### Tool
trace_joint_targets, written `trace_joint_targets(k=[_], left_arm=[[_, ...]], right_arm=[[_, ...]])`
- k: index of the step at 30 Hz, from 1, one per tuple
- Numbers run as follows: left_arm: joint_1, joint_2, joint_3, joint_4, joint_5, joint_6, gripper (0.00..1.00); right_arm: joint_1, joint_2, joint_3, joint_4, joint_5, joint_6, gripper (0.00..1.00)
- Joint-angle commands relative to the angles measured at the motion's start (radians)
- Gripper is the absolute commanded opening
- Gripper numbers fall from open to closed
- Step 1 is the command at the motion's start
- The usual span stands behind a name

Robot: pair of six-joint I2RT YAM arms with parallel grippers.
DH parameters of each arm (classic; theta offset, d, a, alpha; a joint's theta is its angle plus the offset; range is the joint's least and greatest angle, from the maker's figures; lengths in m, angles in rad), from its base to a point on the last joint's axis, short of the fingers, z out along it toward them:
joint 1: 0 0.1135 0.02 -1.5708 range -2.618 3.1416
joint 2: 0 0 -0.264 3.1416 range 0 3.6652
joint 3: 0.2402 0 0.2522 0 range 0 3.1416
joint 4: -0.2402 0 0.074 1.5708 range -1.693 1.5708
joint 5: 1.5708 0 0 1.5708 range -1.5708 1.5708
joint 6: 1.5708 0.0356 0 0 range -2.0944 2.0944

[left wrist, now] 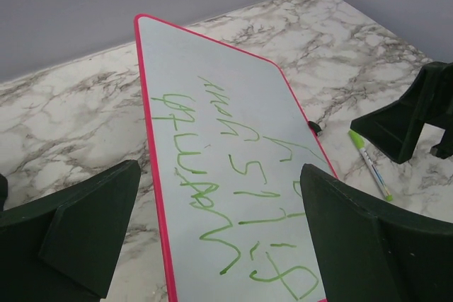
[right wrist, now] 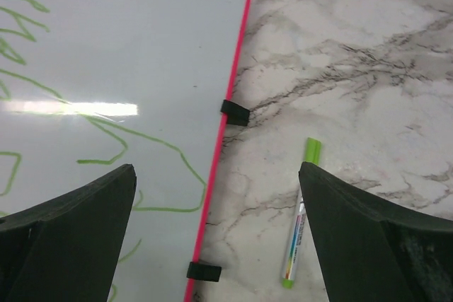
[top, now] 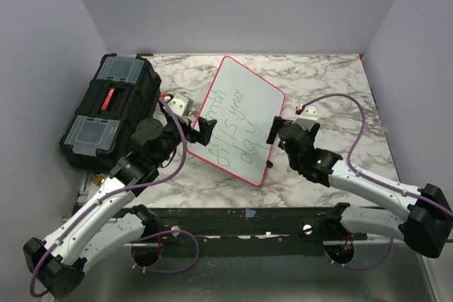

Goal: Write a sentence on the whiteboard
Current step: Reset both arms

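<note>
The whiteboard (top: 244,83), white with a red-pink rim, lies tilted on the marble table between both arms. The sentence (top: 237,122) runs across it in green handwriting, in three lines. My left gripper (top: 202,131) hovers open over the board's left edge, and in the left wrist view (left wrist: 219,175) the green lettering (left wrist: 204,199) shows between its fingers. My right gripper (top: 277,129) stands open at the board's right rim (right wrist: 216,175), holding nothing. A green-capped marker (right wrist: 301,228) lies loose on the table just right of the rim, beside my right finger; the left wrist view shows the marker (left wrist: 371,164) too.
A black toolbox (top: 106,111) with clear lid compartments sits at the left. A small white camera mount sits on my left gripper and another (top: 308,109) on my right. Black clips (right wrist: 234,112) sit on the board's rim. Purple walls enclose the table.
</note>
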Motion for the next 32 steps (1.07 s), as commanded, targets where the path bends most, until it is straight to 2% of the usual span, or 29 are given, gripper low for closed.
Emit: trace_joint_targets(k=[1, 10, 17, 21, 32], left_arm=[[0.002, -0.035, 0.083, -0.133, -0.120, -0.039, 0.98], [0.003, -0.149, 0.157, -0.341, -0.233, -0.072, 0.98], [0.002, -0.239, 0.169, -0.493, -0.297, -0.084, 0.99], [0.003, -0.293, 0.128, -0.497, -0.345, -0.091, 0.98], [0.003, -0.337, 0.099, -0.475, -0.359, -0.101, 0.99]], right_arm=[[-0.002, -0.059, 0.050, 0.075, -0.211, -0.154, 1.00], [-0.002, -0.139, 0.160, 0.035, -0.373, -0.175, 1.00], [-0.002, -0.222, 0.123, 0.087, -0.452, -0.204, 1.00], [-0.002, -0.241, 0.093, 0.117, -0.486, -0.222, 1.00], [-0.002, -0.232, 0.097, 0.157, -0.519, -0.223, 1.00]])
